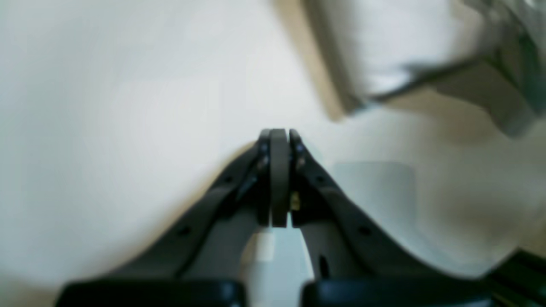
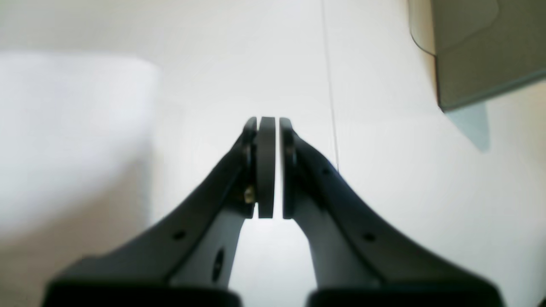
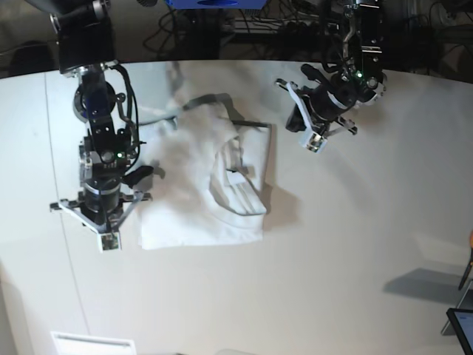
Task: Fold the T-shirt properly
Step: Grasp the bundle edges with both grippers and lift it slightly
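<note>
— T-shirt?
— Crumpled, half folded, mid-desk toward the far edge.
— Arms?
— Left gripper just beyond the shirt's corner, right gripper beside its other edge; both jaws closed, empty.

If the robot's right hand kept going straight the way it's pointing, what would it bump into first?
Probably just the bare table. The right hand is shut and points down toward the near table edge, with the T-shirt off to its side. Depth is hard to judge.
</note>
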`<state>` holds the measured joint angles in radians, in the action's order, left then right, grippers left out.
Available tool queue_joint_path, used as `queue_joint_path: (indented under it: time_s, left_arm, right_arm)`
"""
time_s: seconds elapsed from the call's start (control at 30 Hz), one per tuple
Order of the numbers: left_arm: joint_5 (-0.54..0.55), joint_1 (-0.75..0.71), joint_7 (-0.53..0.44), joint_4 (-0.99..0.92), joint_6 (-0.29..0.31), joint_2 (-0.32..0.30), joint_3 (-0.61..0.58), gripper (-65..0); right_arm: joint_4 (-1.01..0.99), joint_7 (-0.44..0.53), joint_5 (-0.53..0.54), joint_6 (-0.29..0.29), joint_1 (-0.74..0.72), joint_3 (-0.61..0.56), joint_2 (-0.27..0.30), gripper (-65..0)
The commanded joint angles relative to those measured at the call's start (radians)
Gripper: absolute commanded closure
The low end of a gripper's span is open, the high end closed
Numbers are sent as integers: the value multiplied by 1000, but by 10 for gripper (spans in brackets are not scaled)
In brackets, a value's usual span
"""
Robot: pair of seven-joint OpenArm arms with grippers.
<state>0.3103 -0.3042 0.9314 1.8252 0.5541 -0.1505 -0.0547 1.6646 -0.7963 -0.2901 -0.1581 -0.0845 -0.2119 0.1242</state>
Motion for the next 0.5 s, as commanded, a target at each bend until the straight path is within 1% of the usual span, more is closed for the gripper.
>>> queue_joint_path:
  time_s: [0.0, 0.07, 0.1, 0.13, 0.2, 0.33, 0.4, 0.47]
  left_arm:
    - [-17, 0, 47, -2, 10, 4, -29, 0]
    - [-17, 6, 47, -3, 7, 16, -67, 0]
    - [-17, 7, 47, -3, -6, 27, -75, 0]
    - [-17, 24, 47, -3, -33, 35, -86, 0]
    - [-15, 53, 48, -17, -70, 50, -109, 0]
    - [-15, 102, 53, -63, -96, 58, -185, 0]
    - [-15, 112, 48, -83, -116, 59, -198, 0]
    - [-15, 121, 47, -94, -122, 62, -195, 0]
  right_arm:
    - [16, 8, -5, -7, 1, 13, 9, -28]
    - [16, 4, -5, -7, 35, 25, 13, -28]
    - [16, 5, -5, -7, 53, 35, 13, -28]
    - [16, 5, -5, -7, 68, 42, 13, -28]
    - [15, 7, -5, -7, 94, 65, 13, -28]
    - [13, 7, -5, -7, 131, 107, 13, -28]
    - [13, 7, -5, -7, 145, 104, 22, -28]
    - [-2, 4, -5, -7, 160, 101, 28, -28]
